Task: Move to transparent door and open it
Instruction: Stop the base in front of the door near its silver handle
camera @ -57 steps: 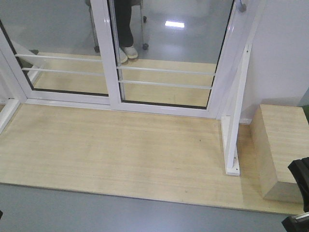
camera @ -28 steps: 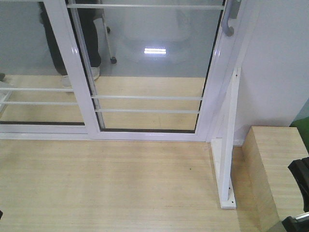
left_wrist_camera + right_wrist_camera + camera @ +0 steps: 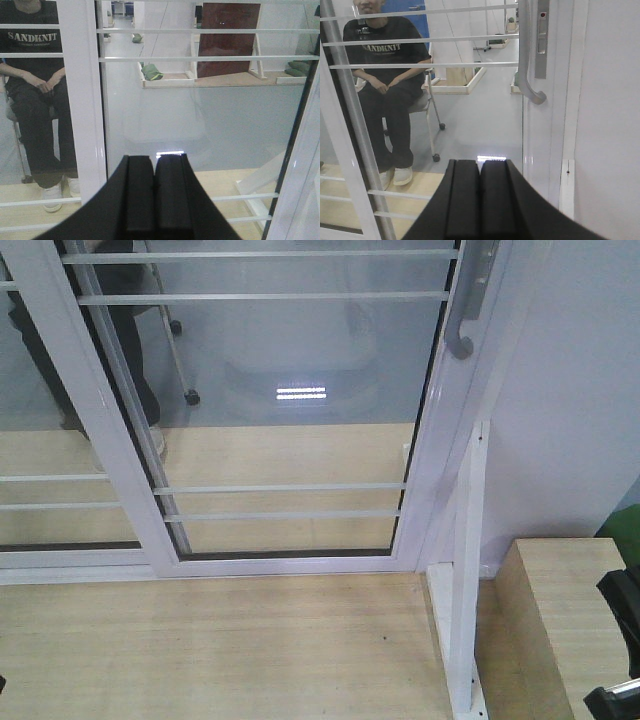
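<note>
1. Grey metal marks the target. The handle (image 3: 526, 55) on the transparent door (image 3: 300, 430) is a curved J-shaped pull with a vertical long axis and a hook curling at the bottom. The lock plate (image 3: 541, 40) sits just beside it on the white frame.
2. In the front view the door stands directly ahead of the base, with its handle edge at the far right, next to the white wall (image 3: 580, 390).
3. From the right arm's jaws the handle lies ahead, above and a little to the right. The left wrist view does not show it at all, only glass and the white stile (image 3: 80, 100) of the neighbouring panel. I judge the right arm to be the nearer one.
4. The right arm's jaws and the left arm's jaws are both closed pad against pad, gripping nothing.
5. The coming move probably needs the right arm's jaws to part, rise to the vertical shaft and close across it, then draw the door leftward along its track.
</note>
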